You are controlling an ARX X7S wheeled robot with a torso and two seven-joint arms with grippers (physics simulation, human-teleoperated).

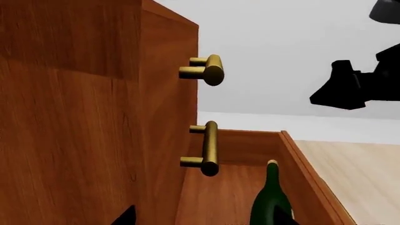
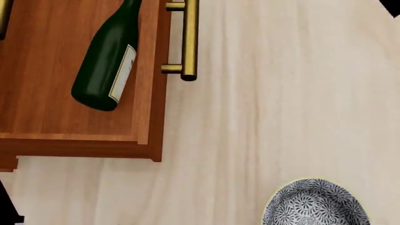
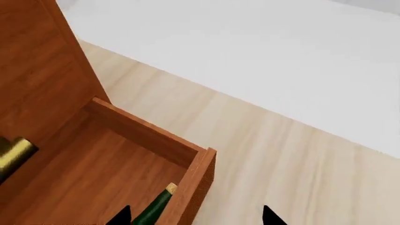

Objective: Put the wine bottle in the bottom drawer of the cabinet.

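Both grippers show only dark fingertip points at the wrist views' edges — spread apart, holding nothing — since the wine bottle (image 2: 106, 65) already lies flat inside the open bottom drawer (image 2: 37, 117).

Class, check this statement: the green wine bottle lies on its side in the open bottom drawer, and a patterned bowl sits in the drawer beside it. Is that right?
Not quite. The wine bottle does lie in the bottom drawer, but the head view shows the bowl on the tabletop outside it.
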